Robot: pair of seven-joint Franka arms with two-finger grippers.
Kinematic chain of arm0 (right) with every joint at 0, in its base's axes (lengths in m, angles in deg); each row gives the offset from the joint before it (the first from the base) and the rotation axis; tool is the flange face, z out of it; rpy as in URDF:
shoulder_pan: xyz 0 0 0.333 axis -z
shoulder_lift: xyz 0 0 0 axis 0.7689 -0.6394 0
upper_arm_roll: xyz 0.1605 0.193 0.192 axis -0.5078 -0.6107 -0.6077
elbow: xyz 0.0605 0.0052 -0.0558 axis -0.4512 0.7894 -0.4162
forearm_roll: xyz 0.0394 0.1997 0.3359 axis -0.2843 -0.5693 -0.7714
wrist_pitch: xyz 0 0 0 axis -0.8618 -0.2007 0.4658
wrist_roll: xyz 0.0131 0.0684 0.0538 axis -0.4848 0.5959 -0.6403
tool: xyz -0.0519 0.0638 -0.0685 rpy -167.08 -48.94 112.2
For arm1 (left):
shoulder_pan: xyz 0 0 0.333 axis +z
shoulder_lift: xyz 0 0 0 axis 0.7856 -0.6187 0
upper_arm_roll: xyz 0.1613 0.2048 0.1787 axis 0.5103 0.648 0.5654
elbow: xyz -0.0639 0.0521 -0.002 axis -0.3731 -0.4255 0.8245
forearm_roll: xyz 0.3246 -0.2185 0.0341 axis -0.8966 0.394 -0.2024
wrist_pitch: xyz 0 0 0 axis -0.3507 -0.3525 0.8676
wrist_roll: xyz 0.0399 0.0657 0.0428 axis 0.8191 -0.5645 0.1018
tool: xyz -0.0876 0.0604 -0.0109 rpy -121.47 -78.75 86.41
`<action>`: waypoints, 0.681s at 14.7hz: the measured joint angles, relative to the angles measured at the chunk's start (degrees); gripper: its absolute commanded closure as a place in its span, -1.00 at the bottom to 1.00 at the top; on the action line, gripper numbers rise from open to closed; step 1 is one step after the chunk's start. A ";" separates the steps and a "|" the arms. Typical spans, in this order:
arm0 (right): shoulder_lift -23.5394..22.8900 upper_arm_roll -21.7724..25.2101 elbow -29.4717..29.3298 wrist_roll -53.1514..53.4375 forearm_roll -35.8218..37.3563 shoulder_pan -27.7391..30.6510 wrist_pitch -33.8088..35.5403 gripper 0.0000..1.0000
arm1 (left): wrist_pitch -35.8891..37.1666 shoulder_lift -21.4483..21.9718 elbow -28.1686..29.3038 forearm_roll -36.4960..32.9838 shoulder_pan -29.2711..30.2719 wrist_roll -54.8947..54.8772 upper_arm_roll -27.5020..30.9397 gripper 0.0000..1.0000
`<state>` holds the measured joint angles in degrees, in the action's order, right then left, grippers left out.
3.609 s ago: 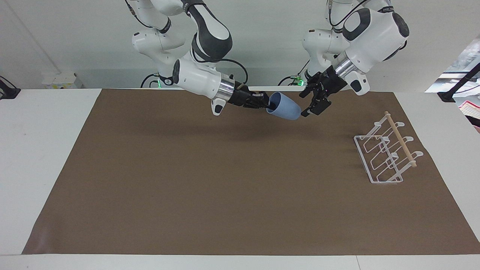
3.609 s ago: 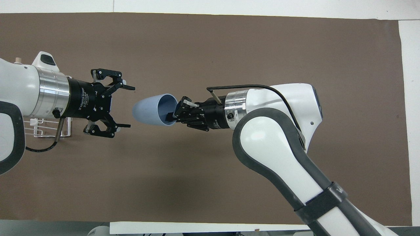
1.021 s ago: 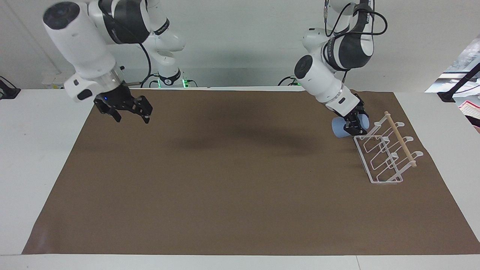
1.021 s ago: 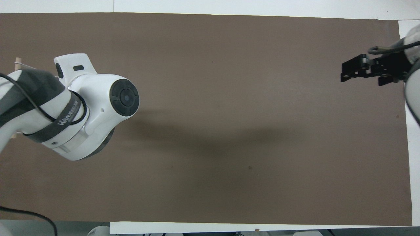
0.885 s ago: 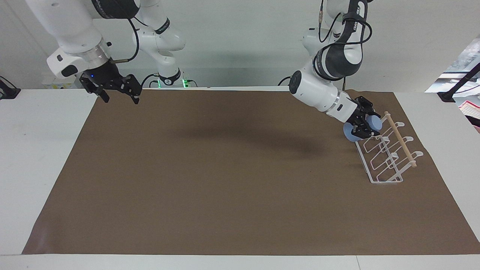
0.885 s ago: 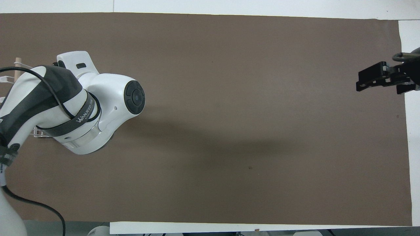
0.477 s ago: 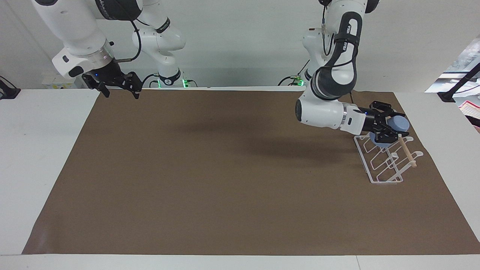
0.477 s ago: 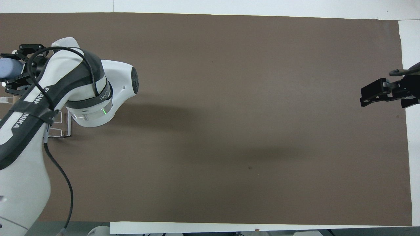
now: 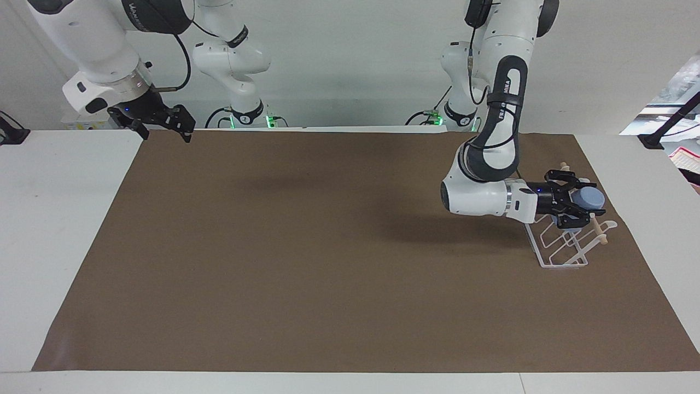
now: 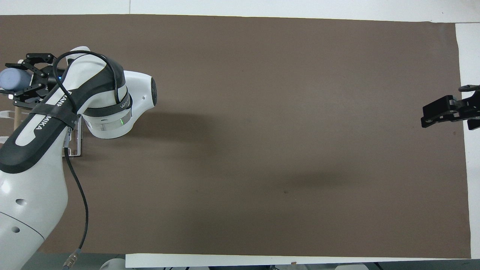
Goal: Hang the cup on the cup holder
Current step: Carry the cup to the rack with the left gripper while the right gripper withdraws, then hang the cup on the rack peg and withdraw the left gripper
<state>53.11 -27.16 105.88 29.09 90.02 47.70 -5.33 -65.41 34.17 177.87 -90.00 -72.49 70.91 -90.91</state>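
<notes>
The light-blue cup (image 9: 591, 198) is upside down in my left gripper (image 9: 575, 200), which is shut on it. The gripper holds the cup over the white wire cup holder (image 9: 563, 249), level with its wooden dowel (image 9: 598, 231), near the left arm's end of the table. In the overhead view the cup (image 10: 11, 78) and the left gripper (image 10: 23, 77) show at the edge, and the arm hides most of the cup holder (image 10: 77, 146). My right gripper (image 9: 159, 127) is open and empty, and waits over the mat's edge at the right arm's end; it also shows in the overhead view (image 10: 438, 111).
A brown mat (image 9: 306, 262) covers most of the white table (image 9: 60, 230). The left arm's forearm (image 9: 476, 197) hangs low over the mat beside the cup holder.
The right gripper let go of the cup and drew back to its own end. The left gripper carried the cup to the cup holder and has moved farther over it in the last half second.
</notes>
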 measured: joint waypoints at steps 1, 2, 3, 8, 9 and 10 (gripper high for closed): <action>0.00 0.00 0.17 0.00 0.00 -0.02 0.00 -1.00 | -0.08 -0.10 0.00 0.00 0.21 0.57 0.00 1.00; 0.00 -0.01 0.25 0.00 0.00 -0.05 0.00 -1.00 | -0.20 -0.30 -0.01 -0.01 0.42 0.80 0.00 1.00; 0.00 -0.05 0.26 0.00 0.00 -0.08 0.00 -1.00 | -0.34 -0.67 -0.01 -0.01 0.60 0.97 -0.01 1.00; 0.00 -0.10 0.28 0.00 0.00 -0.09 0.00 -1.00 | -2.79 -3.56 -0.15 -0.01 1.36 2.91 -0.08 -0.87; 0.00 -0.10 0.28 0.00 0.00 -0.09 0.00 -1.00 | -3.95 -3.79 -0.22 0.06 1.48 2.97 -0.14 -1.00; 0.00 -0.10 0.28 0.00 0.00 -0.09 0.00 -1.00 | -5.20 -3.89 -0.30 0.16 1.56 2.97 -0.16 -1.00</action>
<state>53.11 -27.26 106.16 29.09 90.02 47.61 -5.33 -70.61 30.28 177.57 -89.84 -70.93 73.88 -91.07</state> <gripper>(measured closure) 0.000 0.242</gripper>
